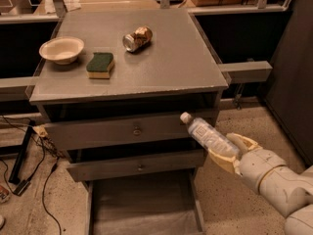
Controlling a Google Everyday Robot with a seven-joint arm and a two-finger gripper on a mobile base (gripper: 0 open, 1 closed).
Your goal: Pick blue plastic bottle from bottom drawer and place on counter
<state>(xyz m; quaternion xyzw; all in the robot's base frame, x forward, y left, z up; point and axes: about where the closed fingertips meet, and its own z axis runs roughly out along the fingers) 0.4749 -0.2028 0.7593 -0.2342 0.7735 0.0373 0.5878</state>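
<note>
Small clear, pale-blue plastic bottle (211,136), white cap pointing to 10 o'clock, held in the air at 5 o'clock of the flat grey counter (166,65) — cream two-finger gripper (229,151) clamped on its base, open grey bottom drawer (146,204) at 7 o'clock of it, crushed gold can (137,38) on the counter.

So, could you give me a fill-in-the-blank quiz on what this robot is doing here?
The gripper, low at the right, holds the blue plastic bottle with its white ____ pointing up and left.
On the counter, left of the green sponge and the crushed can, sits a white ____.
The bottom drawer is ____.
Missing words: cap; bowl; open.
</note>
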